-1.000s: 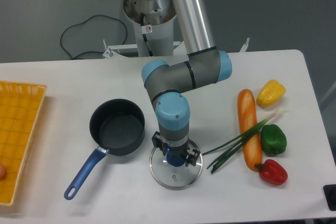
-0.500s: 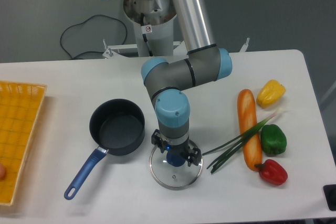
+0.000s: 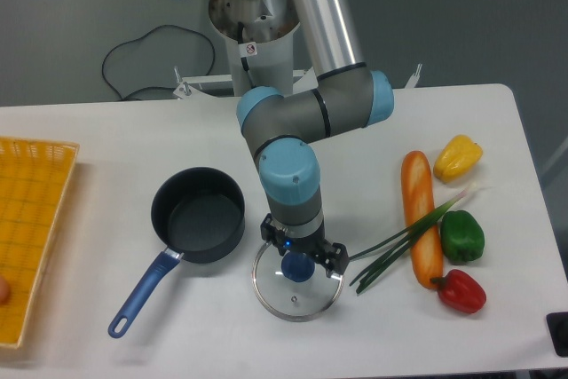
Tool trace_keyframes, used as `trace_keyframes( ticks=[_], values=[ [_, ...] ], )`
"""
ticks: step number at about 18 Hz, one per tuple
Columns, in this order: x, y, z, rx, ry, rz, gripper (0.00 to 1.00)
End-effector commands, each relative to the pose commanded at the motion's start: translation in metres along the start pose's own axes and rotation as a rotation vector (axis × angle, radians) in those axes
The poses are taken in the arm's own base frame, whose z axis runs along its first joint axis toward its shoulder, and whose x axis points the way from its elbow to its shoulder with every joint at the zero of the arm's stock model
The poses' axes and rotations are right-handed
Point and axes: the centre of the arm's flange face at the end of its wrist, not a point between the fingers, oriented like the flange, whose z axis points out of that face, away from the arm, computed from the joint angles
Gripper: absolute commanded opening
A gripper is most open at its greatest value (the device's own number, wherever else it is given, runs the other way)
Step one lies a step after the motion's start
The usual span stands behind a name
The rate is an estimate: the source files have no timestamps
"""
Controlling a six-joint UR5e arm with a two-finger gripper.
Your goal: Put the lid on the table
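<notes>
My jaws (image 3: 299, 257) hang right over the lid (image 3: 297, 287), one on each side of its blue knob (image 3: 297, 267). They are open and do not pinch the knob. The lid lies flat on the white worktop (image 3: 106, 139), near the front edge, about the middle. The black pot (image 3: 199, 214) sits just beside the lid, toward the left edge, its handle pointing to the front. Near the right edge lie a long bread (image 3: 421, 217), green onions (image 3: 404, 241), and yellow (image 3: 457, 156), green (image 3: 462, 235) and red (image 3: 461, 291) peppers. A yellow basket (image 3: 31, 228) sits at the left edge.
</notes>
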Motion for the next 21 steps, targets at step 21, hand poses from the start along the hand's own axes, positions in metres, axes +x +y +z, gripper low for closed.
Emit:
trace_keyframes(
  ticks=[21],
  values=[
    [-0.046,0.083,-0.075,-0.062,0.054,0.119,1.00]
  ],
)
